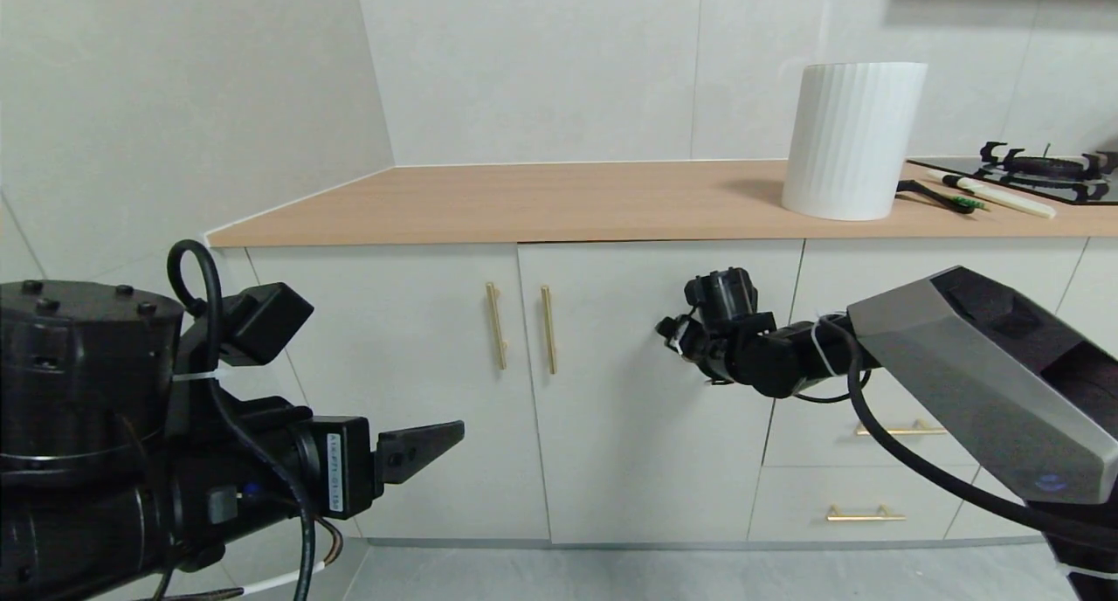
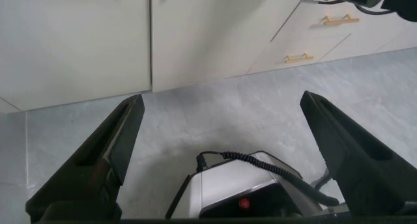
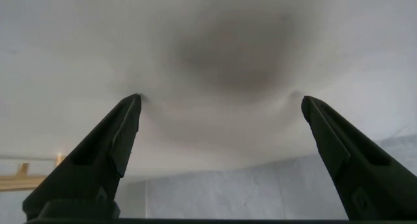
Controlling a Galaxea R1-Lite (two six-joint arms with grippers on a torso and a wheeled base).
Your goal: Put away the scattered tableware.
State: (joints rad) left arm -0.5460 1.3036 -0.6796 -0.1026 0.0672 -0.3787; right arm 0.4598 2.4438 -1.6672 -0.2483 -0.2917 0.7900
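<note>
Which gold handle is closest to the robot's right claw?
The right-hand upright handle, on the door before the right gripper; drawer handles sit lower, farther off.

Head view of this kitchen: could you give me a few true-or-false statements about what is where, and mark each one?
1. The white ribbed container stands upright on the wooden countertop. True.
2. The right gripper holds a spoon. False: it is open and empty, close to the cabinet doors.
3. The utensils lie between the container and the gas stove. True.
4. One cabinet door hangs open. False: all are shut.
5. The left gripper is shut. False: it is open, with floor showing between its fingers.
</note>
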